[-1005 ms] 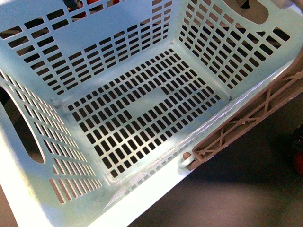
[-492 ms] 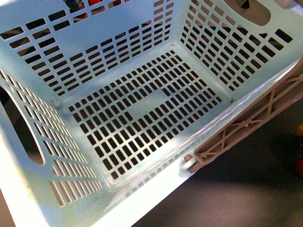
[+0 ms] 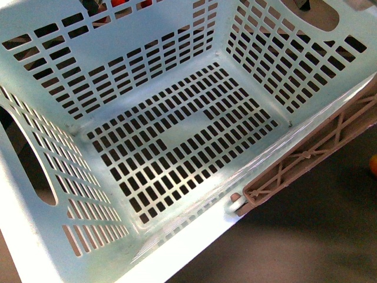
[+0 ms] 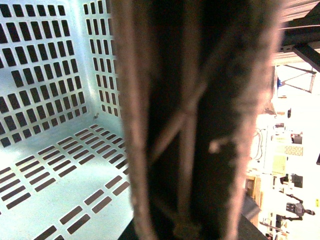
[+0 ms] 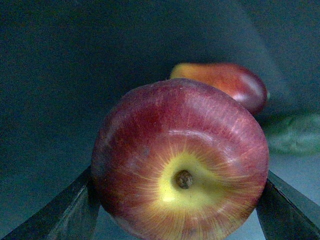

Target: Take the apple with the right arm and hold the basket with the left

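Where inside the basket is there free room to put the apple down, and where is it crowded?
The basket floor is wholly bare, bordered by four slotted walls. The dark surface beside the lattice handle also looks free. It is crowded only around the right end effector, whose fingers flank the apple, with a second fruit just behind.

Basket (image 3: 129,41) pale mint-blue, slotted; handle (image 3: 306,156) brown-grey lattice; apple (image 5: 182,160) streaky red, yellow blush.
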You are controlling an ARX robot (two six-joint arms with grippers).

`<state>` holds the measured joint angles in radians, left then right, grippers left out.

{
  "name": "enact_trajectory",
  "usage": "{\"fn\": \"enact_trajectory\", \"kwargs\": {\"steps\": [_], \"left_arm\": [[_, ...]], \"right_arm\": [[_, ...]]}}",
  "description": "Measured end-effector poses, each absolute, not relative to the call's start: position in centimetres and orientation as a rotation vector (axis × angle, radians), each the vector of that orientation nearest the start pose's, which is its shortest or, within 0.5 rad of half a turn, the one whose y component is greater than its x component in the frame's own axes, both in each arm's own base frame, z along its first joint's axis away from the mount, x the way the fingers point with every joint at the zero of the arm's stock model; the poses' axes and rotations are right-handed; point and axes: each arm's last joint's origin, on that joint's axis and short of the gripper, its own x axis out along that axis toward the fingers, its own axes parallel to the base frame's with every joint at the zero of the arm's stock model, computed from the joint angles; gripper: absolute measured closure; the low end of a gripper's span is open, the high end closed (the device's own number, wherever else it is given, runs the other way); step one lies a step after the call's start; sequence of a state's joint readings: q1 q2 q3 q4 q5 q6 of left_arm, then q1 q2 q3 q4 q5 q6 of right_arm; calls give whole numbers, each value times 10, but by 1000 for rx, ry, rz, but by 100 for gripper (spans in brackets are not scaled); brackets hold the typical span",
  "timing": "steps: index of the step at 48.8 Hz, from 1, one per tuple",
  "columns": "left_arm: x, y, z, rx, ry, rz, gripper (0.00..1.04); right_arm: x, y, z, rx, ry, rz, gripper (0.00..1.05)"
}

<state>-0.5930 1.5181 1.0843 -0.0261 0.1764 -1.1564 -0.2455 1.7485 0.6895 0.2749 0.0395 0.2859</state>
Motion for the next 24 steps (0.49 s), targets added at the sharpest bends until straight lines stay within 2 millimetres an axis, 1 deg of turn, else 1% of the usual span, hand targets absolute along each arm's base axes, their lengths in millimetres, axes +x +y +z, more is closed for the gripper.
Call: {"fn": "enact_trajectory", "kwargs": {"steps": [1, 2, 4, 5, 6, 7, 8, 9, 11, 12, 14, 16, 17, 20, 22, 24], "left_arm": [[279, -194, 276, -980, 834, -397, 99], [279, -194, 276, -980, 834, -397, 99], [279, -194, 276, -980, 834, -397, 99], [279, -194, 276, -980, 834, -397, 99], [279, -194, 276, -980, 834, -397, 99], [279, -194, 276, -980, 834, -396, 99], [279, -194, 276, -980, 834, -397, 99], [279, -194, 276, -980, 834, -397, 99], [279, -194, 276, -979, 834, -397, 99], [279, -194, 276, -980, 834, -397, 99], [279, -194, 276, -980, 834, -397, 99], [279, -194, 276, -980, 835, -397, 99], [279, -194, 276, -980, 835, -397, 99], [279, -194, 276, -980, 835, -397, 99], [279, -194, 276, -980, 834, -397, 99], [279, -194, 276, -980, 834, -397, 99]], "right_arm": [[298, -73, 123, 351, 714, -366, 30], [299, -72, 129, 351, 700, -360, 30], [300, -65, 155, 353, 636, -332, 30], [300, -63, 162, 352, 618, -323, 30], [301, -59, 176, 356, 581, -310, 30], [301, -57, 183, 357, 563, -301, 30], [301, -52, 197, 356, 525, -282, 30], [301, -50, 204, 356, 505, -273, 31], [301, -40, 231, 360, 425, -234, 31], [300, -37, 237, 361, 408, -226, 31], [299, -27, 259, 363, 344, -184, 31], [298, -18, 272, 368, 312, -152, 31], [298, -15, 276, 371, 304, -141, 31], [297, 5, 289, 389, 287, -62, 31], [298, 13, 290, 397, 291, -36, 31], [299, 25, 289, 408, 308, 2, 31]]}}
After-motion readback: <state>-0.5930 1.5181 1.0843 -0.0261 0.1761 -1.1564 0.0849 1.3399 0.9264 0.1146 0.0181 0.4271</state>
